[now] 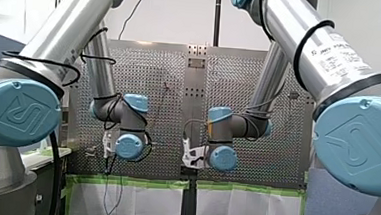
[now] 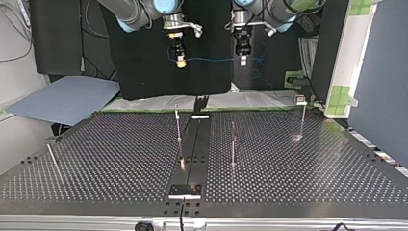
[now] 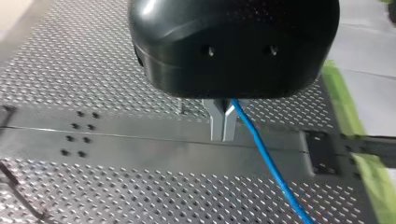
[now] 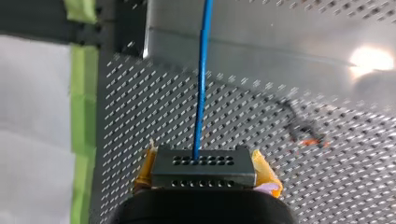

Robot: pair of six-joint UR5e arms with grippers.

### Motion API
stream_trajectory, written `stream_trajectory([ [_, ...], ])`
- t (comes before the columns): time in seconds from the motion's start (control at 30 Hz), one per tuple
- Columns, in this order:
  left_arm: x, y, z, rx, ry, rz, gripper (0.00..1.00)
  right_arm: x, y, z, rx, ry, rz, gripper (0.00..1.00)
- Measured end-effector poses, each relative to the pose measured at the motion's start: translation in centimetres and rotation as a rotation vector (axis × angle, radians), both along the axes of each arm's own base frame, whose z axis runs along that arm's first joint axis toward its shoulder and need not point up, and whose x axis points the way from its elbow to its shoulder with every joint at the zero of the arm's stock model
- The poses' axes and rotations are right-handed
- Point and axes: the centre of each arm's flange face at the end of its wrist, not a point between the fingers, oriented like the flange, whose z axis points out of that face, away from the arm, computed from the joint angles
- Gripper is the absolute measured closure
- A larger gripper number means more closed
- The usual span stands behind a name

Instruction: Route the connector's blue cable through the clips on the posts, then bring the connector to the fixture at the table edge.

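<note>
While my right gripper (image 4: 204, 171) clamps the connector (image 4: 187, 175), my left gripper (image 3: 223, 133) pinches the cable (image 3: 270, 163) — taut between them.

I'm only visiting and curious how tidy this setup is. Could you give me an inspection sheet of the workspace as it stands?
Surface: perforated table, with a dark strip down its middle.
Job's things: connector held up off the table; thin posts upright, with no cable through them; fixture at the near edge, with nothing on it.
Among the posts: an upright one at the top view's left.
Grippers: left pincer shut on the blue cable; right pincer, with yellow pads, shut on the connector.
Cables: blue cable stretched in the air between both pincers.
Surroundings: green tape and a grey sheet beside the table.
</note>
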Motion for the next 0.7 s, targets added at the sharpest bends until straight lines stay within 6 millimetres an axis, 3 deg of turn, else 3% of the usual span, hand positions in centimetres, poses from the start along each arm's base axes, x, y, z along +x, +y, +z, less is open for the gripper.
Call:
stream_trajectory([
  [0.17,0.1,-1.6,0.8,-0.008,-0.006,0.000,1.00,-0.6,0.2,-0.4,0.032,0.037,-0.015,1.00],
  [0.37,-1.3,-2.9,1.0,-0.002,-0.002,0.000,1.00,-1.0,0.6,-0.7,0.061,0.067,-0.017,1.00],
  [0.7,-3.1,-3.6,1.0,0.002,-0.003,0.021,1.00,-1.0,0.6,-0.7,0.064,0.071,-0.018,1.00],
])
